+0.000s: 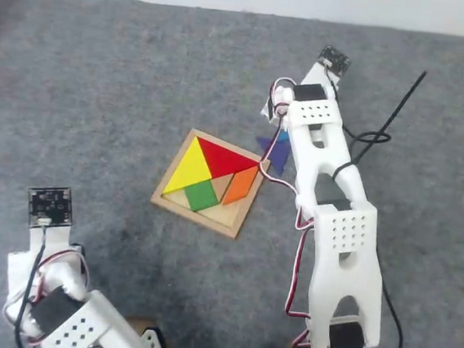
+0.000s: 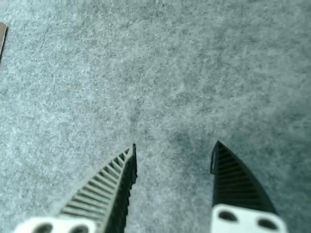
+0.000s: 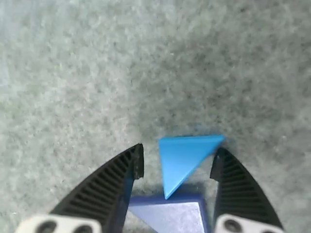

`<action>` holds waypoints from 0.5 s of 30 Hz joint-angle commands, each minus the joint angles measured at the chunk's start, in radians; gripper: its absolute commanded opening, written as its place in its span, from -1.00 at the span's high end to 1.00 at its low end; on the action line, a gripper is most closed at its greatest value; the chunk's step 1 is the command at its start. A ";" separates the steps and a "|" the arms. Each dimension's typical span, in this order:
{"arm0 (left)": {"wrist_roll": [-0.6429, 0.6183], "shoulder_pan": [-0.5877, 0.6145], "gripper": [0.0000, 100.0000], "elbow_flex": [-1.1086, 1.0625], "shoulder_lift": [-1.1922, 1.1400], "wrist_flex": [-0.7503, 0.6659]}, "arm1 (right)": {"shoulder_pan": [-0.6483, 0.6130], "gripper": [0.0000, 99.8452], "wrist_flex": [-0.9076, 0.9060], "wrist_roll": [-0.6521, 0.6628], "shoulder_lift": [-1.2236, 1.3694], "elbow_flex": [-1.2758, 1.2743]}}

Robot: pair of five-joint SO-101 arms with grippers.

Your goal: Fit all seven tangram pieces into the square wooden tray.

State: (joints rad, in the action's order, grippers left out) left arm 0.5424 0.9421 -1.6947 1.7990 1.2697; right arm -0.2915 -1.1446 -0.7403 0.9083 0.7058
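The square wooden tray (image 1: 229, 216) lies mid-table, turned like a diamond. In it are a yellow triangle (image 1: 190, 168), a red triangle (image 1: 225, 157), a green square (image 1: 201, 195) and an orange parallelogram (image 1: 240, 185). Just past its right corner a dark blue piece (image 1: 276, 155) peeks from under the right arm (image 1: 324, 158). My right gripper (image 3: 177, 156) is open, straddling a light blue triangle (image 3: 186, 154) on the mat, with the dark blue piece (image 3: 170, 213) beside it. My left gripper (image 2: 175, 149) hangs open over bare mat.
Grey felt mat (image 1: 100, 87) covers the table. The left arm (image 1: 48, 288) sits at the near left corner, well away from the tray. A brown edge (image 2: 2, 38) shows at the border of the left wrist view. A black cable (image 1: 394, 116) trails off the right arm.
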 commanded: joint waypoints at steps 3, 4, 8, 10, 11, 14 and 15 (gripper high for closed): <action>0.011 0.003 0.52 0.012 0.015 0.008 | 0.035 0.72 0.013 -0.017 -0.004 0.035; 0.011 0.003 0.52 0.012 0.015 0.008 | 0.036 0.75 0.015 -0.017 -0.002 0.035; 0.011 0.003 0.52 0.012 0.015 0.008 | 0.039 0.76 0.012 -0.014 0.002 0.035; 0.011 0.003 0.52 0.012 0.015 0.008 | 0.035 0.70 0.004 -0.014 0.004 0.035; 0.011 0.003 0.52 0.012 0.015 0.008 | 0.035 0.65 -0.005 -0.014 0.005 0.035; 0.011 0.003 0.52 0.012 0.015 0.008 | 0.036 0.58 -0.053 -0.014 0.004 0.035; 0.011 0.003 0.52 0.012 0.015 0.008 | 0.039 0.59 -0.073 -0.014 0.004 0.035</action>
State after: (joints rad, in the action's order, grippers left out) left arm 0.5424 0.9421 -1.6947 1.7990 1.2758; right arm -0.2654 -1.1523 -0.7465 0.9191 0.7119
